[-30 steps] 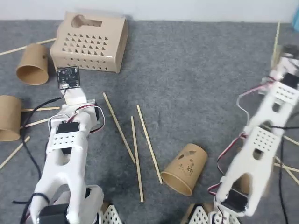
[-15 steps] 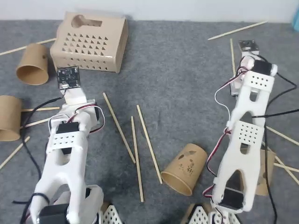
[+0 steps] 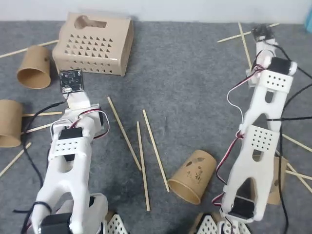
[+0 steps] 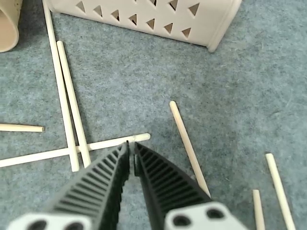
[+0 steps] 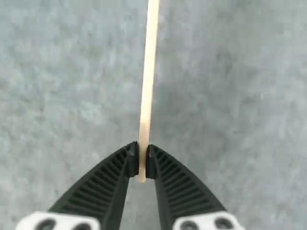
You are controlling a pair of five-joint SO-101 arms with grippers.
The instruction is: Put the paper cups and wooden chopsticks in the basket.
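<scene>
My right gripper (image 5: 140,152) is shut on the end of a wooden chopstick (image 5: 147,81), which runs straight out from the tips above grey carpet. The right arm (image 3: 267,92) is stretched to the far right of the table, with a chopstick (image 3: 244,45) just beside its wrist. My left gripper (image 4: 130,146) is shut on nothing, its tips close to the end of a chopstick (image 4: 72,151) lying on the carpet. The beige basket (image 3: 95,44) lies on its side at the far left. Paper cups lie on their sides at the left (image 3: 34,66) (image 3: 9,123) and near the front (image 3: 192,176).
Several loose chopsticks lie mid-table (image 3: 142,151) and along the left edge (image 3: 41,127). Another crosses the far right corner (image 3: 248,30). A further cup (image 3: 277,181) shows partly behind the right arm's base. The left arm (image 3: 70,151) stands in front of the basket.
The right arm swung from the far right edge leftward and stretched toward the far edge, a chopstick moving with it. The left arm has stayed still.
</scene>
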